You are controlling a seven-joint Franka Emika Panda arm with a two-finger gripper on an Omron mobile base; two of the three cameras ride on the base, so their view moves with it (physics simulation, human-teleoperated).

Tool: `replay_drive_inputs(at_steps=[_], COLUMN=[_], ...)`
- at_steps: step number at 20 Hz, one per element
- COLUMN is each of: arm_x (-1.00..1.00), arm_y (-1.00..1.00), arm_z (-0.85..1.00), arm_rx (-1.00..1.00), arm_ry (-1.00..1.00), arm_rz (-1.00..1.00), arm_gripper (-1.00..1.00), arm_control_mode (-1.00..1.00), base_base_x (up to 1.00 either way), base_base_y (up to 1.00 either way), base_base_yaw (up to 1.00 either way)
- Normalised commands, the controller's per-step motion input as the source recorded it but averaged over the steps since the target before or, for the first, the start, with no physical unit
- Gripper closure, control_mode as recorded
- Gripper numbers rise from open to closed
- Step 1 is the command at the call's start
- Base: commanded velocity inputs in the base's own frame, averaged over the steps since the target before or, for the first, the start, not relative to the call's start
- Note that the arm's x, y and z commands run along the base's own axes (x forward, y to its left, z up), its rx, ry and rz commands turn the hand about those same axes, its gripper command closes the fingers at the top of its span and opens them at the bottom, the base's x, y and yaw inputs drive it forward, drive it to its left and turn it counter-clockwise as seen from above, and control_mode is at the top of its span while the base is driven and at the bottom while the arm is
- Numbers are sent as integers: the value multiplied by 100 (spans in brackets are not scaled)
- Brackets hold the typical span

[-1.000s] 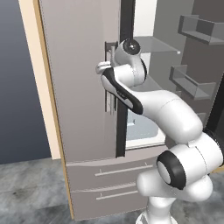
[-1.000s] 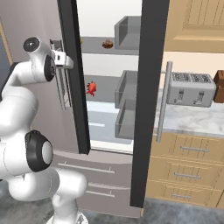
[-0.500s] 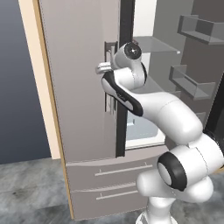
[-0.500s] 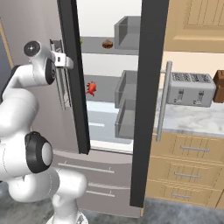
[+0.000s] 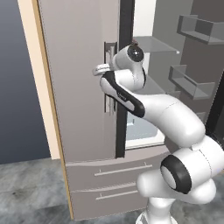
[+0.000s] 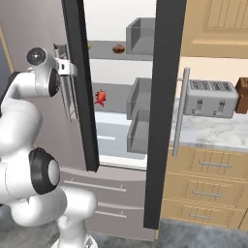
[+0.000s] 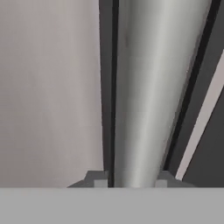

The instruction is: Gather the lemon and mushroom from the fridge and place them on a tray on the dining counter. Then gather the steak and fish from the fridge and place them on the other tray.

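The kitchen has a grey floor and tan wood cabinets with drawers (image 6: pixel 206 193) to the right, topped by a pale veined table (image 6: pixel 213 135) carrying a grey toaster (image 6: pixel 211 98). The fridge (image 5: pixel 83 100) stands tall in brushed grey steel, with two drawers at the bottom. Its right door (image 6: pixel 167 111) is swung open, with grey door bins (image 5: pixel 192 81) on its inner face and a long bar handle (image 6: pixel 180 111) on its outer face. The left door is closed or nearly so (the gap, if any, cannot be judged).

The white arm reaches up to the left door. The tool (image 7: pixel 131 179) is closed on the left door handle (image 7: pixel 153 87): in the hand view the vertical steel bar runs straight up between the two dark finger tips (image 7: pixel 97 178), which sit close against either side of it. In the left base view the tool (image 5: pixel 105 70) sits at the upper part of that handle.

Inside the fridge, a small brown round item (image 6: pixel 118 48) rests on the upper grey shelf (image 6: pixel 109 51); its kind is too small to tell. A red item (image 6: pixel 100 98) sits on the shelf below, near the left door edge.
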Motion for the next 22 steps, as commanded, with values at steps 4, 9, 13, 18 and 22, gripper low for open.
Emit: replay_drive_inputs(at_steps=[4,9,13,18,22], arm_x=[-73,-88,-100,-81,-98], arm_y=[78,80,67,66,12], arm_z=[0,0,-9,-6,-7], arm_rx=[0,0,0,-1,2], arm_ry=[-2,-1,-5,-1,-2], arm_rz=[17,10,3,1,-3], arm_gripper=[100,100,100,100,-100], arm_control_mode=[-100,-100,-100,-100,-100], base_base_x=[0,0,0,0,0], base_base_y=[0,0,0,0,0], base_base_yaw=[0,0,0,0,0])
